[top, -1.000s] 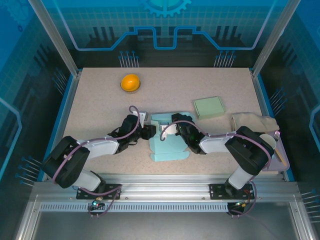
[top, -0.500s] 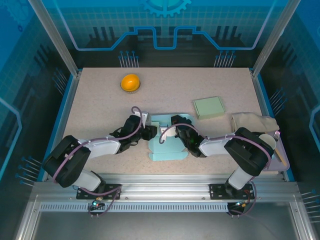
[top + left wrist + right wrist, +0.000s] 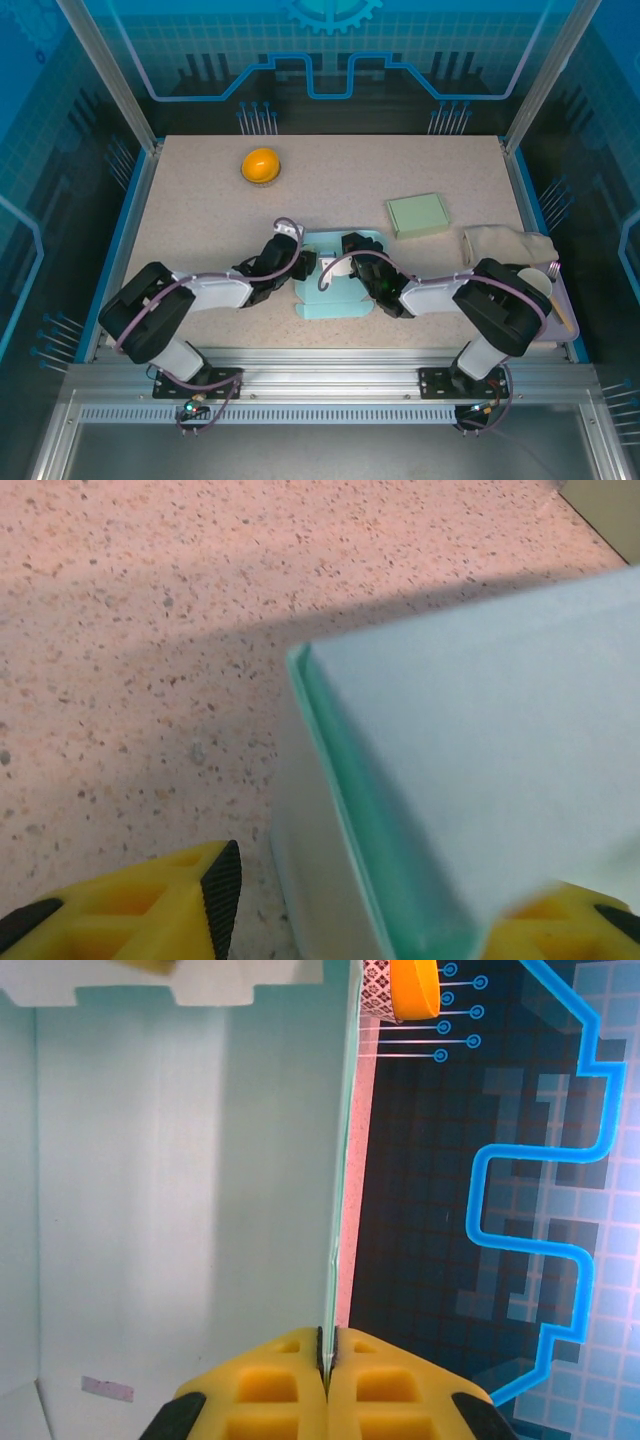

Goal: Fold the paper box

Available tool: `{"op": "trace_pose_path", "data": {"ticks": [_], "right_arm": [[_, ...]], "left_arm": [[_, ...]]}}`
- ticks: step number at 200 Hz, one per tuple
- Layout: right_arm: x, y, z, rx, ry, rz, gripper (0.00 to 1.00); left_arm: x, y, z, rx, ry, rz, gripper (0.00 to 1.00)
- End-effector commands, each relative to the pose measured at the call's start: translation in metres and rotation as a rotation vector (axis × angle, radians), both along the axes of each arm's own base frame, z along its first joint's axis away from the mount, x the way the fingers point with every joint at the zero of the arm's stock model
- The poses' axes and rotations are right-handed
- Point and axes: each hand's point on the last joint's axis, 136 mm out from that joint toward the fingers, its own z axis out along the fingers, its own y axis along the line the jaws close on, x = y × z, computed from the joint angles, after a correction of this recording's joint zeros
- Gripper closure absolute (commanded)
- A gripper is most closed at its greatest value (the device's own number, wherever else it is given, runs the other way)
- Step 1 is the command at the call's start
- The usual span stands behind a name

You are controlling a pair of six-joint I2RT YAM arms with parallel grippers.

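The right gripper (image 3: 327, 1345) is pinched tight on the thin edge of a raised flap of the box (image 3: 180, 1160). That edge runs straight up the middle of the right wrist frame. The left gripper (image 3: 380, 915) stands apart. One finger (image 3: 130, 910) at the lower left is just clear of a folded wall, and the other sits at the lower right behind it (so it straddles the wall rather than clamps it, as far as I can tell).

In the top view the box sits at the lower centre of the table (image 3: 200, 210), between the two grippers.

The step in hand looks like raising and creasing the side walls, with the fold partway done. Next, I judge, the left must close on its wall and steady it upright while the right swings its flap over. Paper this thin may buckle if pushed off the crease.
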Motion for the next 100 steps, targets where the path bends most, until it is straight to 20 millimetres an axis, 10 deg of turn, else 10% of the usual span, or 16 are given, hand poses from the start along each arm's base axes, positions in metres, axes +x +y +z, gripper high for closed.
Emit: {"op": "trace_pose_path", "data": {"ticks": [1, 100], "right_arm": [[-0.019, 0.006, -0.017, -0.023, 0.071, 0.061, 1.00], [-0.014, -0.005, -0.018, -0.017, 0.107, 0.024, 1.00]], "left_arm": [[0.021, -0.001, 0.018, 0.032, -0.090, 0.029, 0.49], [0.018, 0.033, -0.001, 0.175, -0.049, 0.156, 0.57]]}}
